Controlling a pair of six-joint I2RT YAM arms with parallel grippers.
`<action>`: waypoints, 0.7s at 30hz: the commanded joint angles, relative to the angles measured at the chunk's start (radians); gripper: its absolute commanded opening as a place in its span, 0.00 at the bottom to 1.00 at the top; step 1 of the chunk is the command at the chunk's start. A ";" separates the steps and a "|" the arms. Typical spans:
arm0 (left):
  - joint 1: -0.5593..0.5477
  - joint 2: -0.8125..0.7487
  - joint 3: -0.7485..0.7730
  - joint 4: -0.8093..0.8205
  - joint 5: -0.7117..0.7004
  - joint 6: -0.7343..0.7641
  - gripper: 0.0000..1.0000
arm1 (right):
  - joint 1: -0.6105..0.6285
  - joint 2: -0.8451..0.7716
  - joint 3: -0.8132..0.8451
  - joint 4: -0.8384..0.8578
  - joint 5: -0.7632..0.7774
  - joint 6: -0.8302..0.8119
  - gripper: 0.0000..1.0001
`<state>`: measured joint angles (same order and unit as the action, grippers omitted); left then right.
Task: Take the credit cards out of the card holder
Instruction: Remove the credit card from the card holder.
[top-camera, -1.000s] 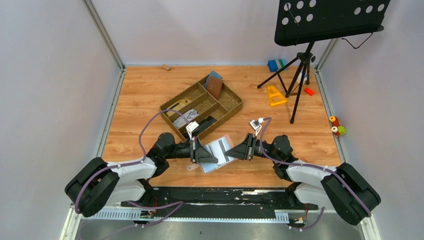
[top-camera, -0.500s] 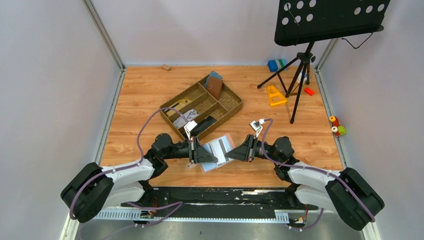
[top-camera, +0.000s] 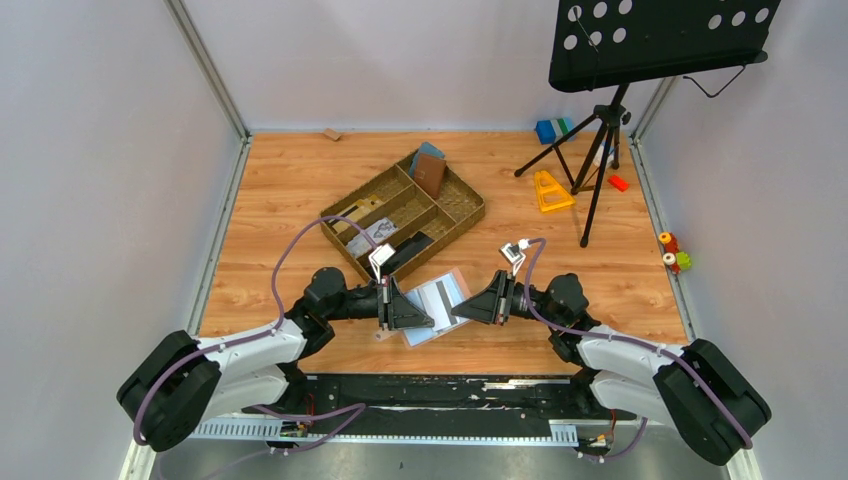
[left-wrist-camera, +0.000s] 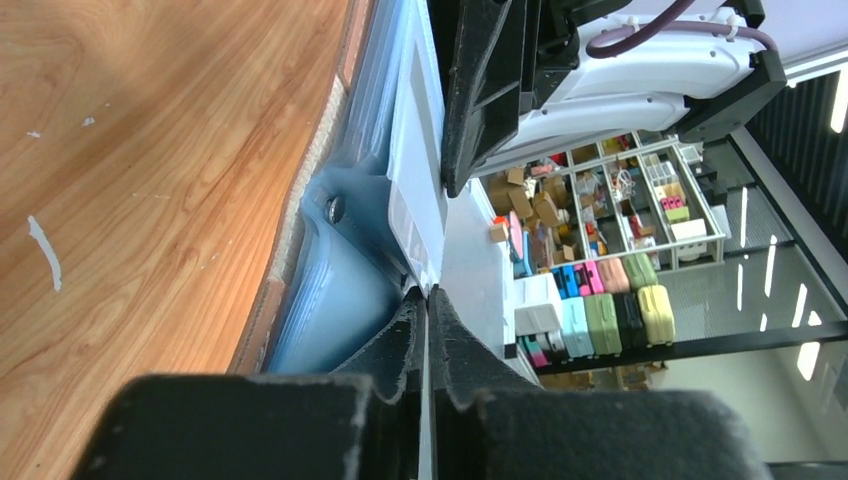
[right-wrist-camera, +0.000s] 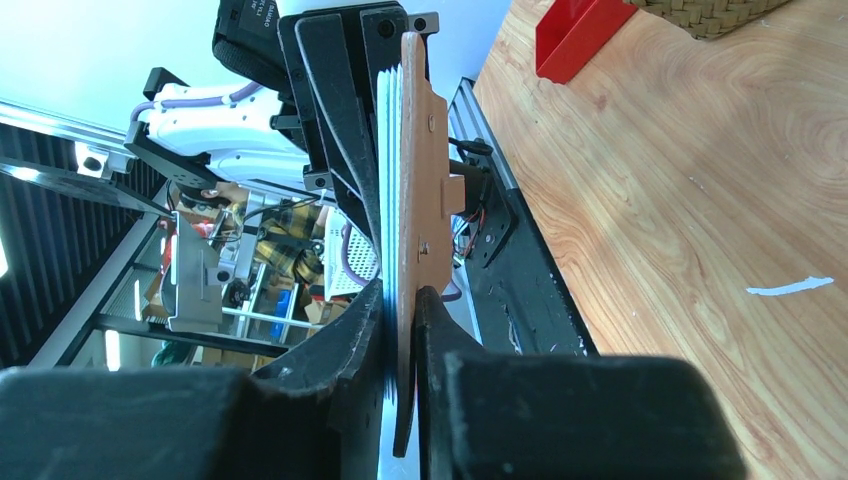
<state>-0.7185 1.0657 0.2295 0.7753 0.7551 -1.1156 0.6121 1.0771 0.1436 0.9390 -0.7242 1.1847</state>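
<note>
The card holder (top-camera: 440, 298) hangs open between my two grippers, well above the table near its front edge. It is tan-brown outside (right-wrist-camera: 412, 180) and blue-grey inside (left-wrist-camera: 340, 300). Its small tan tab (top-camera: 383, 335) hangs at the left. My left gripper (top-camera: 422, 318) is shut on the thin edge of a white card (left-wrist-camera: 415, 190) that sits in the holder's left half (left-wrist-camera: 428, 300). My right gripper (top-camera: 462, 310) is shut on the holder's right edge (right-wrist-camera: 400, 300). Pale card edges show stacked against the tan cover.
A woven divided tray (top-camera: 470, 205) stands behind the holder, with a reddish-brown wallet (top-camera: 430, 175) and a blue one at its far end. A red block (right-wrist-camera: 575, 35) lies near the tray. At the back right are a music stand's tripod (top-camera: 600, 150), a yellow triangle (top-camera: 550, 190) and small toys.
Both grippers keep their hold. The left arm has barely moved and the holder has stayed in the same place.
</note>
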 joint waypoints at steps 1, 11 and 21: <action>-0.001 -0.016 0.011 0.043 0.014 0.021 0.18 | -0.008 -0.002 0.002 0.066 0.006 0.012 0.00; -0.001 0.071 0.051 0.134 0.036 -0.017 0.34 | -0.003 0.065 0.000 0.188 -0.024 0.064 0.00; 0.015 0.109 0.021 0.145 0.024 -0.030 0.00 | -0.058 0.017 -0.049 0.086 0.041 0.040 0.00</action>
<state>-0.7177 1.1805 0.2459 0.8875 0.7757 -1.1584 0.5930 1.1469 0.1230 1.0363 -0.7261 1.2366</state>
